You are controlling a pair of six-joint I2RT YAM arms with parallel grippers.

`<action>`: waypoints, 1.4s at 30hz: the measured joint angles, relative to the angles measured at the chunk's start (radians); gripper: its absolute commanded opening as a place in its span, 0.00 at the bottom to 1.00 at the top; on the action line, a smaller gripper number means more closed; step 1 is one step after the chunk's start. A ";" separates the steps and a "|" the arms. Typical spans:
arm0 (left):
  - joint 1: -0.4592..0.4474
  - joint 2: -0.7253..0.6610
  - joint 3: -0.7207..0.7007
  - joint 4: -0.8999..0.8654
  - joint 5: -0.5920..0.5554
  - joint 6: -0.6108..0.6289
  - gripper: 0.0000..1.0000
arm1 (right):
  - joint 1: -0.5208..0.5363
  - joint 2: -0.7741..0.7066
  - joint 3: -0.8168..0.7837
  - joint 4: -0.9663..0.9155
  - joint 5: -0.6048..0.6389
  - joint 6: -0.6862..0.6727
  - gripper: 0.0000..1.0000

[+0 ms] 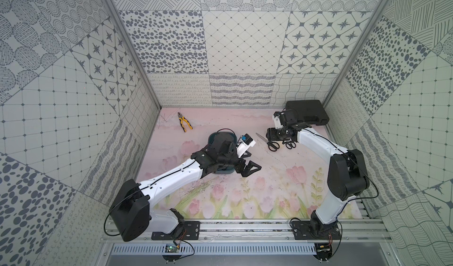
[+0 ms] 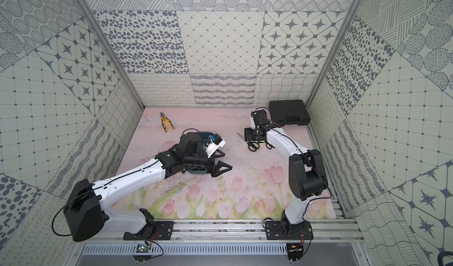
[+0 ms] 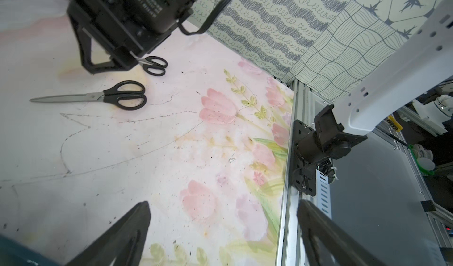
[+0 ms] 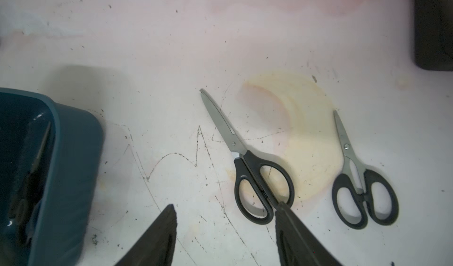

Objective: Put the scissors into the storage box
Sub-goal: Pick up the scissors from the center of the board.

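Observation:
Two pairs of scissors with black handles lie on the mat, a larger pair [image 4: 252, 169] and a smaller pair [image 4: 358, 179]; both also show in the left wrist view, the larger [image 3: 110, 97] and the smaller [image 3: 153, 65]. My right gripper [image 4: 226, 206] hangs open just above them, one fingertip [image 4: 284, 210] over the larger pair's handles, nothing between the jaws. The teal storage box [image 4: 71, 166] stands to their left, with a dark pair of scissors [image 4: 36, 159] inside. My left arm covers most of the box [image 1: 212, 139] in both top views. My left gripper [image 1: 248, 168] is open and empty beside it.
Yellow-and-black pliers [image 1: 184, 122] lie at the back left of the mat. A flat black case [image 1: 308, 111] sits in the back right corner, close behind the right arm. An aluminium rail [image 3: 290, 215] runs along the mat's front edge.

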 measured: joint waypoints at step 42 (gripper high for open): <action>-0.071 0.003 -0.011 0.028 -0.155 0.063 0.99 | -0.010 0.269 0.121 -0.173 0.009 -0.132 0.22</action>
